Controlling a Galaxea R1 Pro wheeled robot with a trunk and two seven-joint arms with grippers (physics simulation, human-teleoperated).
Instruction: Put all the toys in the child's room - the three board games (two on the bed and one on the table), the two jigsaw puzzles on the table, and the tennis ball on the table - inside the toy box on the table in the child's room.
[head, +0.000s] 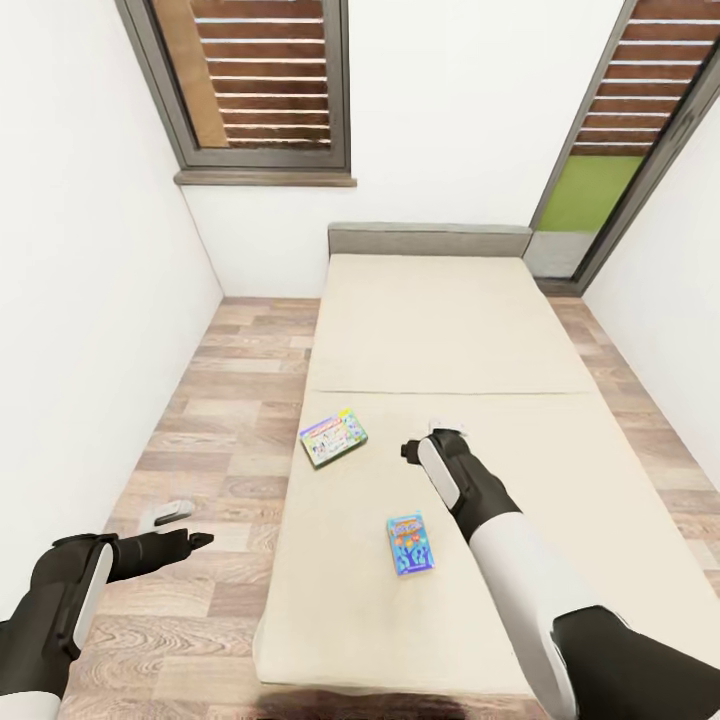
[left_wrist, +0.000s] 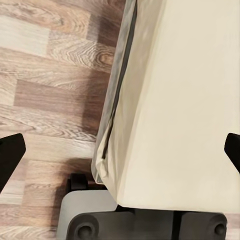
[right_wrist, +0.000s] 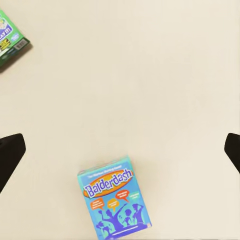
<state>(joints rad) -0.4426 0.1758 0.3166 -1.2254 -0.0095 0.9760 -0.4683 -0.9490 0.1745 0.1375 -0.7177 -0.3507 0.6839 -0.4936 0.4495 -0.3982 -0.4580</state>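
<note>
Hovering right gripper (head: 432, 436): centre frame, over bed (head: 420, 330), jaws open
Left gripper (head: 185, 543): lower left, jaws spread
Blue game (head: 411, 544): bed, lower centre
Green game (head: 333, 437): bed, centre-left

Beige bed (head: 450, 330), 2 shuttered windows (head: 265, 75)

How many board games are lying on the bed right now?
2. The green-pink board game lies near the bed's left edge; the blue board game lies nearer the foot, beside the right gripper.

Home bedroom — cream bed (head: 450, 330) with grey headboard (head: 430, 240), wood-plank floor (head: 230, 420), shuttered window (head: 262, 75).
</note>
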